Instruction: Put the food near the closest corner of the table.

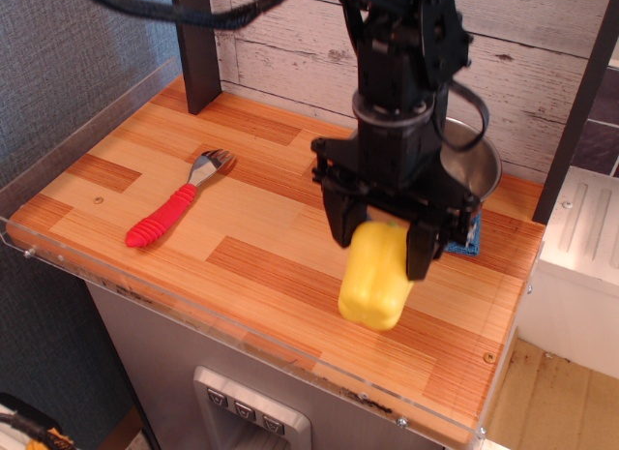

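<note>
The food is a glossy yellow toy bell pepper [376,276]. My black gripper [380,252] is shut on its upper part and holds it in the air above the front right part of the wood-plank table [222,266]. The pepper hangs down below the fingers [340,218], over the planks near the front edge. The arm hides much of the steel bowl behind it.
A steel bowl [474,165] stands on a blue cloth [469,239] at the back right, mostly behind the arm. A red-handled fork [174,211] lies on the left. A dark post [198,44] stands at the back left. A clear acrylic rim [290,358] lines the front edge.
</note>
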### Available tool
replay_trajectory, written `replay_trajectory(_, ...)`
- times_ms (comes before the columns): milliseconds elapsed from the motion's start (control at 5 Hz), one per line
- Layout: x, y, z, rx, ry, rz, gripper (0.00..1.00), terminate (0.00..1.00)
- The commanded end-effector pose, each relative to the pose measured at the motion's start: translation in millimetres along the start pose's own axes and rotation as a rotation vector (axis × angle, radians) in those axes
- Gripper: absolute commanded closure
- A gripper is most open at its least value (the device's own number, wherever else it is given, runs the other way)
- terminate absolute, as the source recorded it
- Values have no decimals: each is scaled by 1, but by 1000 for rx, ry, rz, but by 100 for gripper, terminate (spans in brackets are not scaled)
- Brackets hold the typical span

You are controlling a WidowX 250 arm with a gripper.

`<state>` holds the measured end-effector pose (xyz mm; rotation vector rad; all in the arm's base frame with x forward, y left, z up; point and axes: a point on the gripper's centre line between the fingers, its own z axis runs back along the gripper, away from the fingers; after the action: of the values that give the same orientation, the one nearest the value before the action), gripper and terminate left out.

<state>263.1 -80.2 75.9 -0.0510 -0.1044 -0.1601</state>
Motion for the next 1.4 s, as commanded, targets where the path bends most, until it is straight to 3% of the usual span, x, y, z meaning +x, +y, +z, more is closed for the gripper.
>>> replay_trajectory(0, 3, -3, -4, -4, -25, -5, 100, 0)
replay_trajectory(200, 8, -2, -5, -5, -17, -12, 0, 0)
replay_trajectory(600, 18, -1, 18, -15, -58, -37, 0, 0)
replay_trajectory(1000, 23, 33, 62, 24, -149, 42, 0, 0)
replay_trajectory(1200, 27, 46, 62, 39, -139, 78, 0, 0)
